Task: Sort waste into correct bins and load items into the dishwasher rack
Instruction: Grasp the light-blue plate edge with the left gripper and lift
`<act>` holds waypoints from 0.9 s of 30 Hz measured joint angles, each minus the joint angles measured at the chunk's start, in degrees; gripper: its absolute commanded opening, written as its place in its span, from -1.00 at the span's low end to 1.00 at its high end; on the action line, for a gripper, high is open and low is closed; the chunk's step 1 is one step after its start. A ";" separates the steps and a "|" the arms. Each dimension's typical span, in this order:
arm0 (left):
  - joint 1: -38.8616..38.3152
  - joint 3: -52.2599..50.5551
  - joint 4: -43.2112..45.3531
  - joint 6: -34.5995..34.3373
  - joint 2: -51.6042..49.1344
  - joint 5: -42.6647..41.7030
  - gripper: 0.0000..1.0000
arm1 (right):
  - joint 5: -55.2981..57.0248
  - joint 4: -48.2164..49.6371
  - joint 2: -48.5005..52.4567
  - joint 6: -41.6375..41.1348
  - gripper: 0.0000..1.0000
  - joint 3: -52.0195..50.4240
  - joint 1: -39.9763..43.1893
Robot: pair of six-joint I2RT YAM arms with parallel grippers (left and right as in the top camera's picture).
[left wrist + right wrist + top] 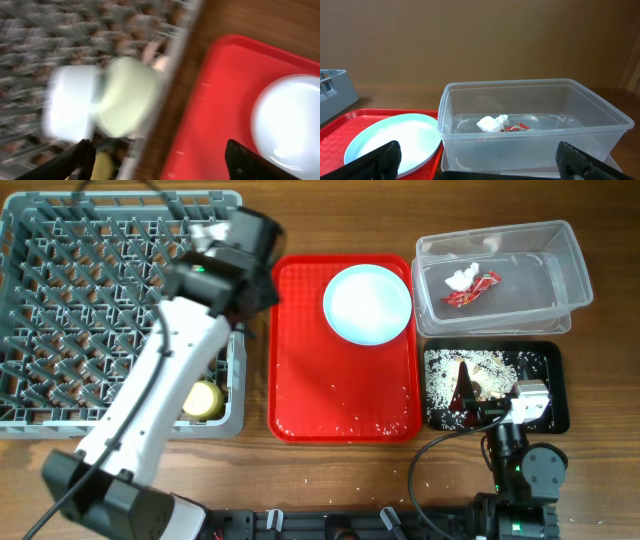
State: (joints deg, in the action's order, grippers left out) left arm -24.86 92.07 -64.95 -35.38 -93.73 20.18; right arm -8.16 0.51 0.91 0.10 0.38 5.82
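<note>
The crumpled red wrapper (478,292) and the white tissue wad (459,280) lay touching each other on the floor of the clear plastic tub (560,275). Just in front of the tub, the black tray (556,370) held the brownish food scraps (465,385) amid white rice-like crumbs (445,375). More crumbs dotted the red serving tray (300,360), where the pale blue plate (367,303) sat in the far right corner.

In the grey dishwasher rack (60,300), the small yellow cup (203,398) stood near the front right corner. The left wrist view (badly blurred) showed a mint-green bowl (127,97) and a pale blue bowl (70,110) side by side among the pegs, close to the rack's wall by the red tray.

The left hand (160,167) hung over that edge of the rack, its fingers (82,156) spread wide with nothing between them. The right hand (480,170) was raised over the back of the black tray, facing the tub, its fingers (380,159) likewise wide apart and empty.
</note>
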 measured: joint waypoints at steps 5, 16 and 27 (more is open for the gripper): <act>-10.05 0.11 16.98 3.45 -14.62 -12.66 0.48 | 0.00 -0.02 -0.02 0.00 1.00 0.00 0.00; -6.14 0.42 20.57 -7.21 -31.76 -25.49 -0.88 | 0.00 -0.02 -0.02 0.00 0.99 0.00 0.00; -4.09 6.69 -3.48 2.58 -14.78 -2.93 -0.92 | 0.00 0.00 0.00 0.00 0.99 0.00 0.00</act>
State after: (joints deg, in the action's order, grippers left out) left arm -28.95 98.76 -68.42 -32.80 -108.51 17.26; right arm -8.16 0.51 0.91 0.10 0.38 5.82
